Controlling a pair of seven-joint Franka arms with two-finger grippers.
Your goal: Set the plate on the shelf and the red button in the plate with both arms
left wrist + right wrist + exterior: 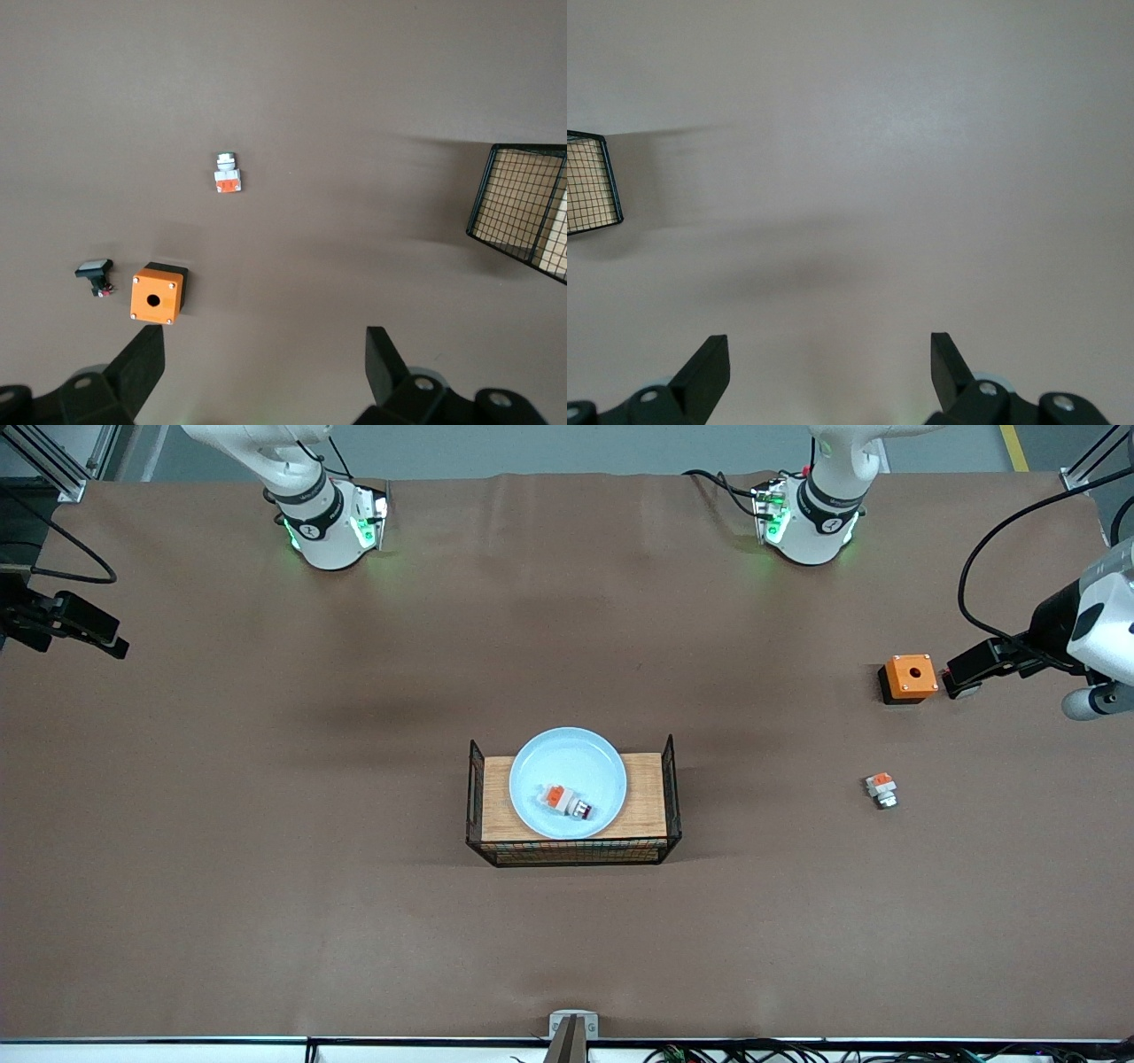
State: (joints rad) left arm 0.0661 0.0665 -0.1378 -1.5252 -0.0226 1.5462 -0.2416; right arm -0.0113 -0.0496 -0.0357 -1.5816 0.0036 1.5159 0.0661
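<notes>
On the wooden, wire-ended stand (642,797) mid-table rests the pale blue glossy plate (576,766) cradling the tiny white-and-orange red button (567,802), so both grippers, left (266,372) and right (829,372), hover spread, empty, apparently finished.

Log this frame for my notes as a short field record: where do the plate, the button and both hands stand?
plate: on the wooden rack
red button: lying in the plate
left hand: open, over bare table beside the orange box
right hand: open, over bare table
spare switch part: on the table, toward the left arm's end
</notes>
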